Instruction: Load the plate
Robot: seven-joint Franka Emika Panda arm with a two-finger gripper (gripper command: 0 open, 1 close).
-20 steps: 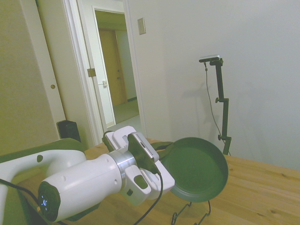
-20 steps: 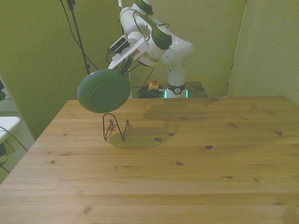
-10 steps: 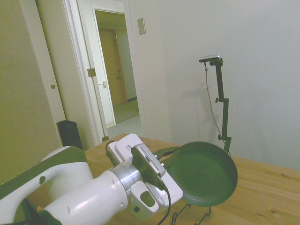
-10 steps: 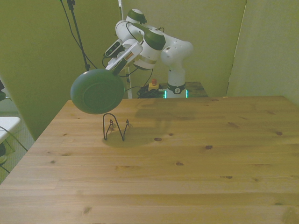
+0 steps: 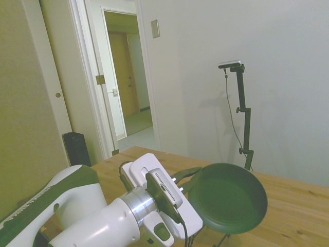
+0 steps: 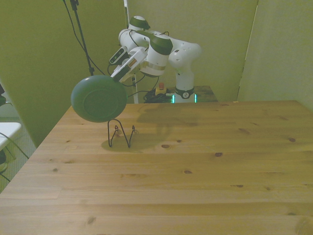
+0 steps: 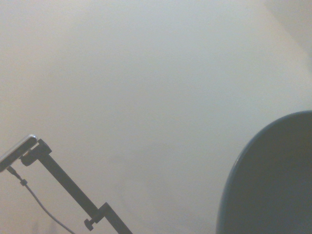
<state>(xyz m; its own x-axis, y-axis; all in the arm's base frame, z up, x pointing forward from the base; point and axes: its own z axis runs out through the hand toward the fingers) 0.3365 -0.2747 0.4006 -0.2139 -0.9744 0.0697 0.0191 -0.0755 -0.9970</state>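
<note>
The plate [image 6: 98, 98] is dark green and round, and it hangs tilted on edge in the air over the table's far corner at the front view's left. My gripper [image 6: 121, 80] is shut on the plate's rim. From the side, the plate [image 5: 229, 198] faces the camera, with the gripper [image 5: 188, 175] clamping its left edge. The plate's lower edge hovers just above a small black wire rack [image 6: 121, 135]. A curved part of the plate [image 7: 275, 180] fills one corner of the wrist view.
The wire rack [image 5: 224, 240] stands on the wooden table [image 6: 195, 166], close to its edge at the front view's left. An open doorway [image 5: 126, 82] lies beyond the table in the side view.
The arm has carried the plate further toward the front view's left and slightly lower, closer to the wire rack. The grip on the rim is unchanged.
</note>
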